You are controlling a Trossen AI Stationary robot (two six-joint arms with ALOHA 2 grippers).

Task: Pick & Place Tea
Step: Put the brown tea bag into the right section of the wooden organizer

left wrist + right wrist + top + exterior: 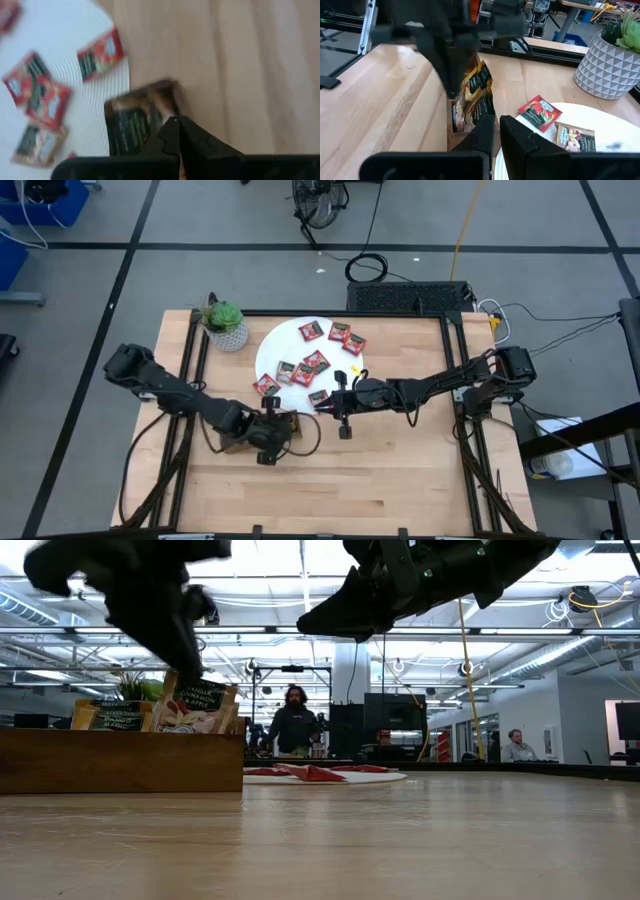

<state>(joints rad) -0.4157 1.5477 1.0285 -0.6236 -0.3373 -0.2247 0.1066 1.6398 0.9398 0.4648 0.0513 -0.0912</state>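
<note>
Left tool hangs over the near end of the wooden tray, its two fingers pressed together with nothing between them. Below it, sachets stand upright in the tray's end compartment, one dark-labelled packet rising above the tray wall in the low view. Right tool sits close by, just off the near edge of the white disc, pointing toward the tray; its fingers are also drawn together and empty. Both arms reach in from opposite sides of the counter and nearly meet at its middle.

Most of the tea still lies flat on the white disc, mainly red sachets scattered in loose groups, with a brownish one beside a red one near the disc's edge closest to the tray. A green potted plant stands just beside the disc at the far left of the counter. People are in the room behind.
</note>
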